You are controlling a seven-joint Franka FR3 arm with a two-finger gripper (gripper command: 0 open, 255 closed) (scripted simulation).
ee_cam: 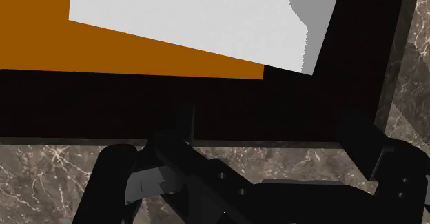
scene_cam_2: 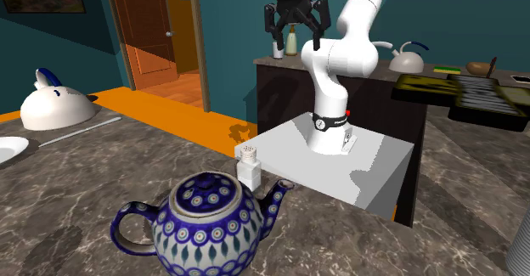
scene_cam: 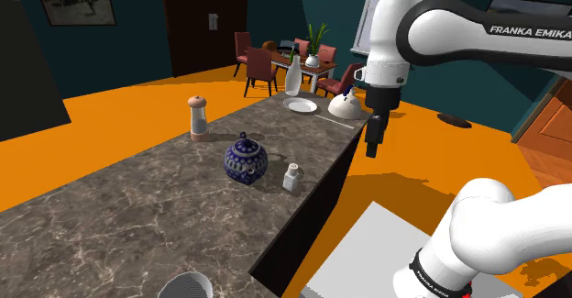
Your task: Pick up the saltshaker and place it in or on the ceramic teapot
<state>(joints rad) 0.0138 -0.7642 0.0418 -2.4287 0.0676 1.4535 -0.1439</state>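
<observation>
Saltshaker (scene_cam: pixel 291 176) stands upright near the surface (scene_cam: pixel 137 204) edge, just beside the blue-patterned teapot (scene_cam: pixel 245 159), close to its spout but not touching it. Your gripper (scene_cam_2: pixel 294 36) hangs high and well apart from both, out towards the edge, fingers spread wide, holding nothing, touching nothing. So you're on the approach: swing in above the shaker, drop straight down, straddle the body below the cap, and mind that spout as you close
</observation>
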